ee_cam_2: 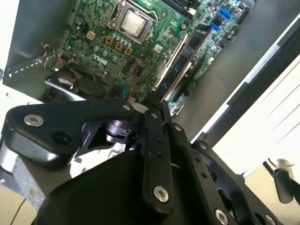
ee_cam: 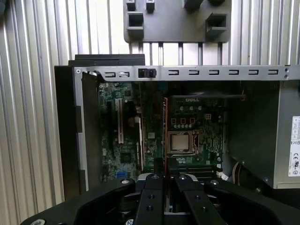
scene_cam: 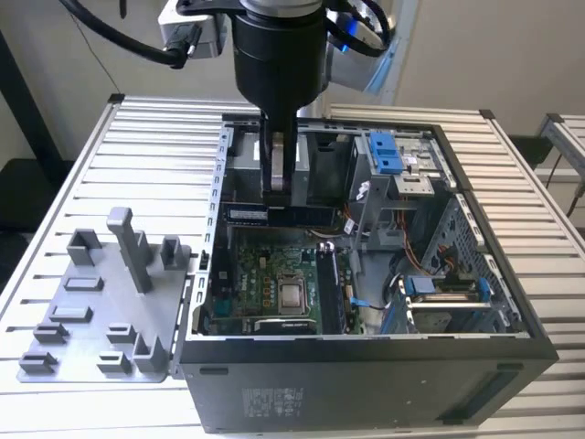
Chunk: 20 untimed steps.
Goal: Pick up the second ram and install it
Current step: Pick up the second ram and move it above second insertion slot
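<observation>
My gripper [scene_cam: 280,194] hangs over the open computer case [scene_cam: 366,370], above the far part of the motherboard. It is shut on the second ram [scene_cam: 247,214], a thin dark stick with a white label. The stick lies level and runs across the exterior view from left to right. In the first wrist view the ram [ee_cam_2: 187,51] [ee_cam: 165,136] shows edge-on, and in the second with its face at a slant, reaching out from between the closed fingertips [ee_cam_2: 151,117] [ee_cam: 154,180]. Below lie the CPU socket [scene_cam: 292,294] [ee_cam: 180,143] and, on the exterior view's right of it, dark slots [scene_cam: 331,283].
A grey plastic tray [scene_cam: 91,311] [ee_cam: 173,28] with upright posts lies on the slatted metal table [scene_cam: 137,137] at the case's left. Inside the case are blue drive brackets [scene_cam: 386,151], cables [scene_cam: 416,265] and metal walls around the board.
</observation>
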Available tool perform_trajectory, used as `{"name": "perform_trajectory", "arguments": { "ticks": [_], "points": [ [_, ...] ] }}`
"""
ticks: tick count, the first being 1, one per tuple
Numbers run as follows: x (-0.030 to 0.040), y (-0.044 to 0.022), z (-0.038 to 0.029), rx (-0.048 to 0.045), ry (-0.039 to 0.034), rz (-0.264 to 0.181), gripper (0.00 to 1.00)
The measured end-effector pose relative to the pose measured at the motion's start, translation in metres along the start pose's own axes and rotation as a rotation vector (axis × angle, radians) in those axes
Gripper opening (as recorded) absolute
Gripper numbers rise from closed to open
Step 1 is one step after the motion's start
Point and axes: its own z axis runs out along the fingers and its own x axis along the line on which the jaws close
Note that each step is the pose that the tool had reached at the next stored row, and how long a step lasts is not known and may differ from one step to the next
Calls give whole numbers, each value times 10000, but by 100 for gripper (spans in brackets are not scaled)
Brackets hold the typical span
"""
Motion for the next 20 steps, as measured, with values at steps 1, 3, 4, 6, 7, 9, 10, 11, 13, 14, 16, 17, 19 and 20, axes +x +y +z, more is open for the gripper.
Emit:
{"name": "perform_trajectory", "arguments": {
  "ticks": [1, 3, 4, 6, 7, 9, 10, 11, 13, 14, 16, 17, 19, 20],
  "points": [
    [-1, -27, 1, 0, -1, 0, 14],
    [-4, -84, 2, 0, -1, 0, 14],
    [-5, -112, 2, 0, -1, -1, 14],
    [-8, -170, 3, 0, -1, 0, 14],
    [-9, -199, 4, 1, -1, 0, 14],
    [-12, -260, 4, 0, 0, 0, 14],
    [-13, -289, 5, 1, -1, -1, 14],
    [-14, -319, 6, 0, -1, -1, 14],
    [-16, -376, 6, 0, -1, 0, 14],
    [-18, -404, 7, 0, -1, 0, 14],
    [-20, -460, 8, 1, 0, 0, 14],
    [-21, -487, 8, 0, -1, -1, 14],
    [-24, -543, 9, 1, -1, 1, 14],
    [-25, -569, 9, 1, 0, 1, 14]
  ]
}}
